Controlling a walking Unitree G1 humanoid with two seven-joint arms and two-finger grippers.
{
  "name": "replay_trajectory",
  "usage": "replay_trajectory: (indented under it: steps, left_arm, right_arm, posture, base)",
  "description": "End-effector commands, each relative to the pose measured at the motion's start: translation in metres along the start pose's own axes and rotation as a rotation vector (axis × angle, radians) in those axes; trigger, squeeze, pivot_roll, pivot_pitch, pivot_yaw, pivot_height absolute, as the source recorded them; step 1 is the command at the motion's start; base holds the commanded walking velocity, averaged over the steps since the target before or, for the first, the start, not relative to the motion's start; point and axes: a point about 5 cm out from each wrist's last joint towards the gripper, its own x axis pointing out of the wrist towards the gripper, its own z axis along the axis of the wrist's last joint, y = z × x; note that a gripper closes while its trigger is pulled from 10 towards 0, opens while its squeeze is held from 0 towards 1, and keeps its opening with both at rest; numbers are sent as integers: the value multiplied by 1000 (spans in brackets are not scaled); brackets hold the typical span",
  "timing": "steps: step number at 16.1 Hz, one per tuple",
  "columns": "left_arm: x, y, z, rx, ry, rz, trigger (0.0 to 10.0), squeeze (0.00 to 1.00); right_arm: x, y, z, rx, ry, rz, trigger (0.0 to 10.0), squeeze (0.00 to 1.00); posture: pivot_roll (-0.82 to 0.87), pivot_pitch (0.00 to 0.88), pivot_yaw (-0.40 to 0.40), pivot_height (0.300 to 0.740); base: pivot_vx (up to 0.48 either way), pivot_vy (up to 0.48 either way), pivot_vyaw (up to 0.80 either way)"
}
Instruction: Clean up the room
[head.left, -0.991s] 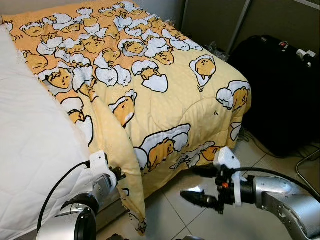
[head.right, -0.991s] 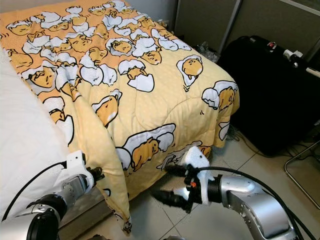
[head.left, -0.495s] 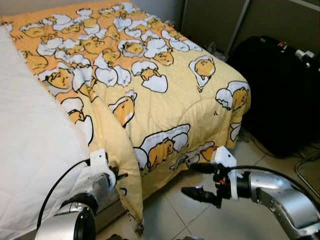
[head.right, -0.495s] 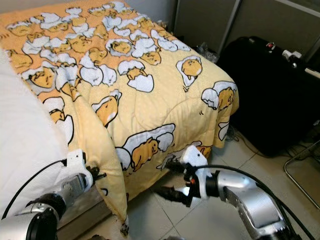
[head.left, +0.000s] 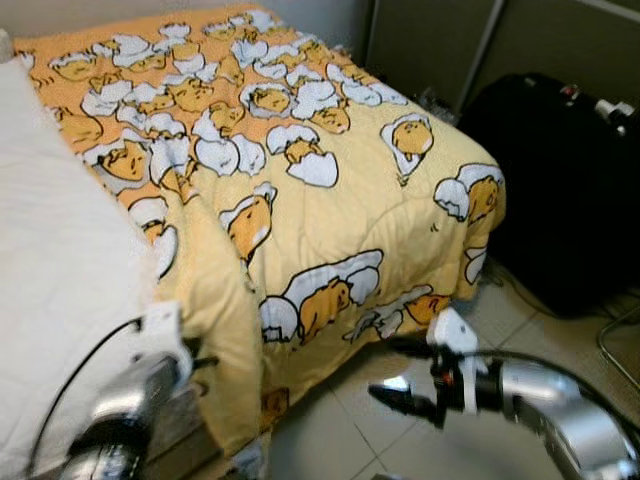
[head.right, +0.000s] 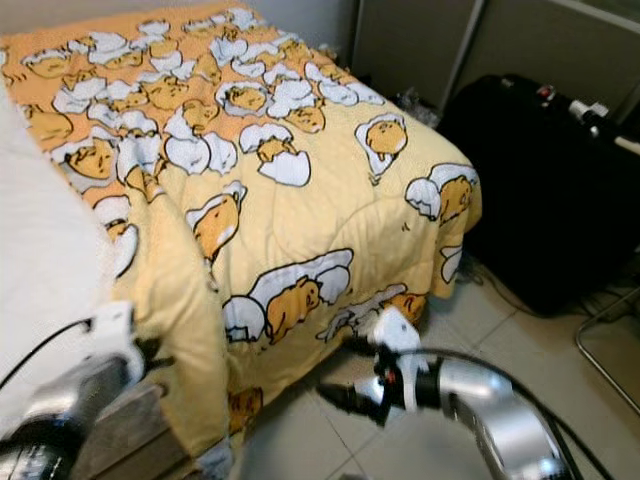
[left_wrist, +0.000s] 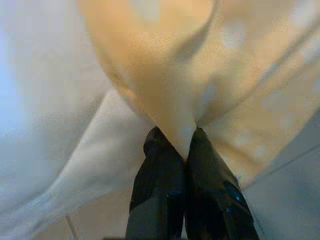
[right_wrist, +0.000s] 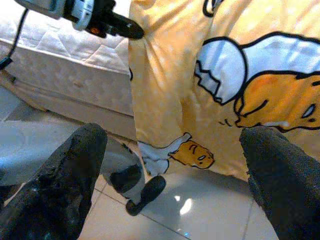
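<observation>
Gripping a fold of the yellow quilt (head.left: 330, 190) at its hanging edge, our left gripper (left_wrist: 183, 150) has both black fingers pinched tight on the cloth, beside the bare white mattress (head.left: 60, 300). We judge the step in hand to be spreading the quilt over that uncovered half of the bed. Done well, that means drawing the pinched edge up and across the mattress smoothly, keeping the fold deep between the fingers so it cannot slip, and lifting the trailing corner off the tiled floor (head.right: 420, 450). Our right gripper (head.left: 405, 375) hangs low with fingers spread and empty, just short of the quilt's draped foot end. A black suitcase (head.left: 570, 180) stands nearby.
</observation>
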Motion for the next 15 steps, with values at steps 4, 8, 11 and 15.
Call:
replay_trajectory:
  steps: [4,8,11,15]
  left_arm:
    - [-33,-12,-11,13,30,-68,0,0]
    - [-56,-28,-46,42,121,-90,0,0]
    - [-67,-33,-61,54,165,-80,0,0]
    - [-71,-22,-61,107,165,-26,0,0]
  right_arm:
    - [4,2,22,-105,-52,-41,10000,0]
    - [12,2,25,-143,-42,-95,10000,0]
    - [12,5,27,-139,-52,-102,10000,0]
    - [10,12,24,-135,-44,-79,10000,0]
  posture:
    - [-96,28,7,740]
    - [-76,44,7,740]
    - [-77,62,7,740]
    - [-96,79,8,740]
  base:
    - [0,0,0]
    - [0,0,0]
    - [0,0,0]
    - [0,0,0]
